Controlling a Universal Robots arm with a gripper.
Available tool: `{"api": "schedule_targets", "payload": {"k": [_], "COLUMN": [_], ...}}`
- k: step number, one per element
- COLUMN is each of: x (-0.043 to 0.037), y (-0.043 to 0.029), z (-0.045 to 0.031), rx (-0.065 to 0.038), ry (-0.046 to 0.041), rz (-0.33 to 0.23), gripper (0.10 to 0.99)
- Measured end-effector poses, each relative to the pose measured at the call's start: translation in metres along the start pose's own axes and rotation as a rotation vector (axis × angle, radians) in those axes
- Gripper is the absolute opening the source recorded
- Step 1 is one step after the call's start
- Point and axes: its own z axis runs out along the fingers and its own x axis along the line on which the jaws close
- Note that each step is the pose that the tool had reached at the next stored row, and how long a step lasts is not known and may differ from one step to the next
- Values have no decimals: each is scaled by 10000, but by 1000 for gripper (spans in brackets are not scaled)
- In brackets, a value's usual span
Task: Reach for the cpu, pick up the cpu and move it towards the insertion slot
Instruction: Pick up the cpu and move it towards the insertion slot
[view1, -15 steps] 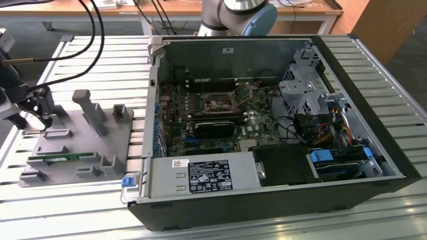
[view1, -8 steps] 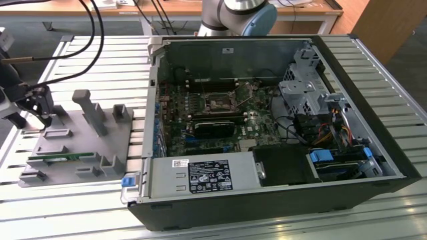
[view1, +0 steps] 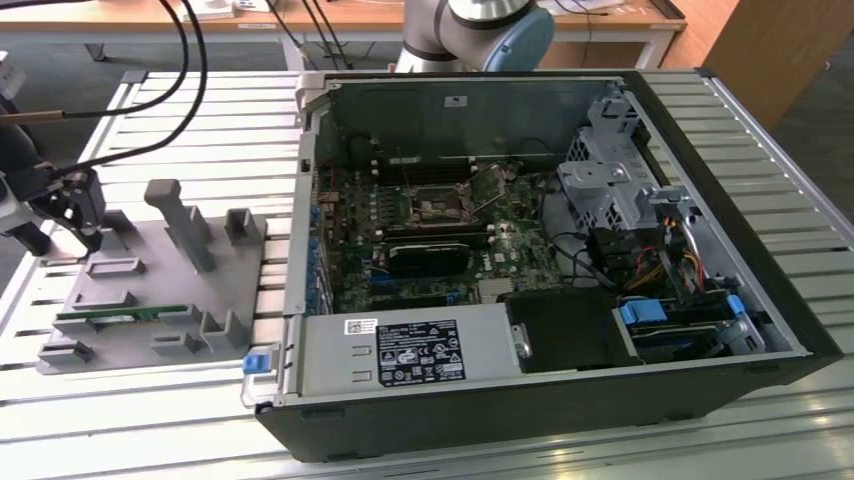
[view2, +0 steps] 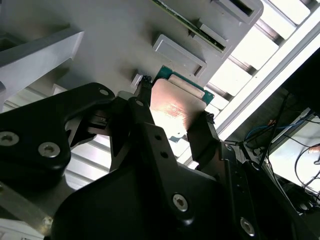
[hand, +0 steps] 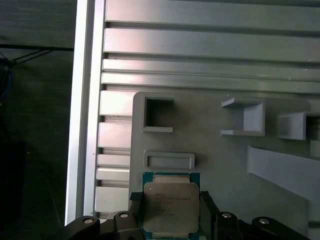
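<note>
Seemingly pinching the cpu (hand: 171, 209) by two opposite edges with the gripper (hand: 171, 200), low over the grey tray (hand: 225, 165) at the exterior view's left. Well apart from the insertion slot (view1: 437, 208), rightward inside the open computer case (view1: 534, 425).

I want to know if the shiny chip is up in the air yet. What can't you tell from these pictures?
- Whether the cpu has left the grey tray: in both wrist views the chip covers its own underside. The gripper is closed on its sides.
- One end of the cpu in the first wrist view: cut off by the picture's edge.
- The insertion slot, its contacts and lever: too small in the exterior view.
</note>
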Motion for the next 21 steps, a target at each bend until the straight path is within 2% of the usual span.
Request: {"api": "schedule_targets", "payload": {"k": [21], "x": [0], "y": [4], "z": [-94], "rx": [15], "ry": [-2], "rz": [0], "gripper": [537]}}
